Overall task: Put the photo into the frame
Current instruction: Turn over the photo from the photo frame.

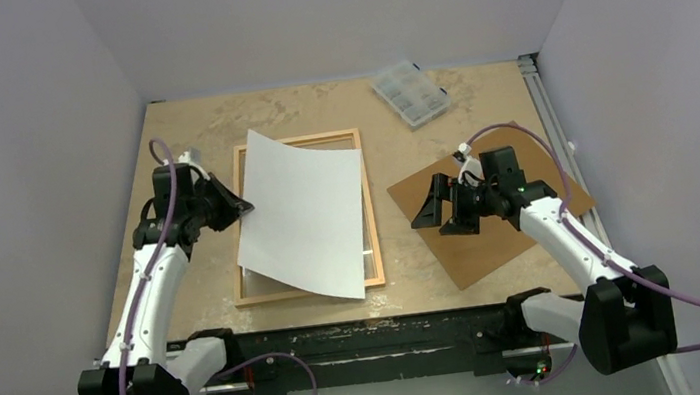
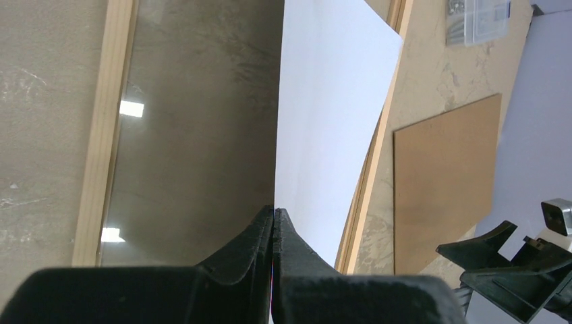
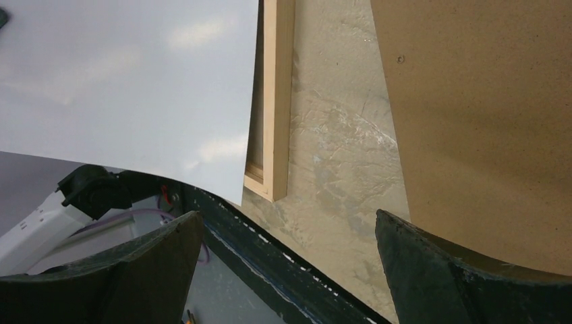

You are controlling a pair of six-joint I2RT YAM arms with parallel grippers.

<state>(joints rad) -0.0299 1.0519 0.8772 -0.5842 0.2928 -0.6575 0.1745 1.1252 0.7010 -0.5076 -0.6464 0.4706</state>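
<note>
Worktop (image 1: 315, 111): beige, mottled, carries everything.

Frame (image 1: 319, 138): thin light wood, lying flat left of centre. The clear pane reflects the ceiling lights in the left wrist view.

Photo (image 1: 306, 213): lies over the frame, plain white side up, turned somewhat out of square with it. Its near corner overhangs the frame's near rail and its far left corner pokes past the far rail. The sheet bows a little. Whether its right edge rests on the frame or hangs just above it is not clear from these views.

Backing board (image 1: 492, 240): brown, flat on the worktop, well to the right of the frame. A clear plastic box (image 1: 411, 92) sits at the far side.

Left pincer (image 1: 245, 208): clenched on the photo's left edge, pads pressed together with the sheet between them.

Right pincer (image 1: 441, 218): fully spread, grasping nothing, poised over the board's left part and facing the photo.

Handling judgement:
- The photo looks thin, light and floppy, so a single edge grip lets the free side droop and swing.
- Its smooth surface may slip between the pads.
- It creases easily, so it is best held at the margin, with the opposite edge supported or nudged by the free pincer to square it inside the rails.
- The pane looks breakable, so pressing down on it should be avoided.
</note>
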